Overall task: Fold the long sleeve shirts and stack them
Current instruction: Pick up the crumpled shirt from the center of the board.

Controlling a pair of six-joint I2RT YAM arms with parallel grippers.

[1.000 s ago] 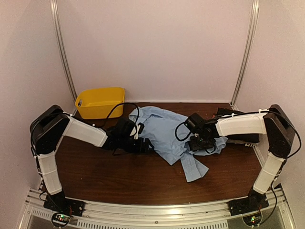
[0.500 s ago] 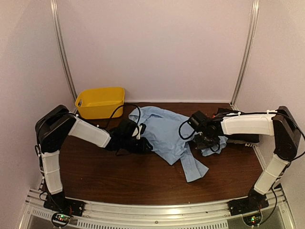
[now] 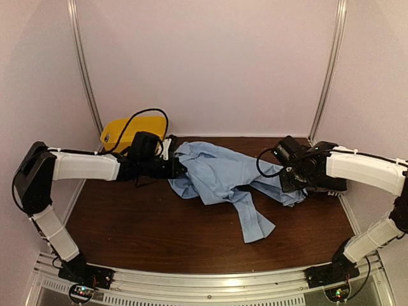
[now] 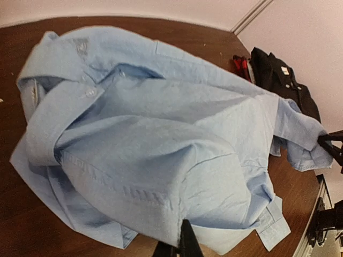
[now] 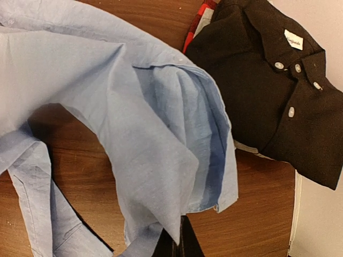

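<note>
A light blue shirt (image 3: 220,175) is stretched across the middle of the brown table, collar and buttons toward the left (image 4: 86,92). My left gripper (image 3: 177,167) is shut on a seam at the shirt's left edge (image 4: 185,235). Over on the right, my right gripper (image 3: 288,182) is shut on a fold of the same shirt (image 5: 181,235). One sleeve (image 3: 255,223) trails toward the front. A folded black shirt (image 5: 268,85) with white buttons lies at the far right, mostly behind the right arm in the top view.
A yellow bin (image 3: 115,134) stands at the back left, partly behind the left arm. Something red (image 5: 201,13) peeks from under the black shirt. White walls close in the back and both sides.
Both grippers have shut on the blue shirt. The left has pulled away leftward and back, the right rightward, and the cloth is drawn out between them.
</note>
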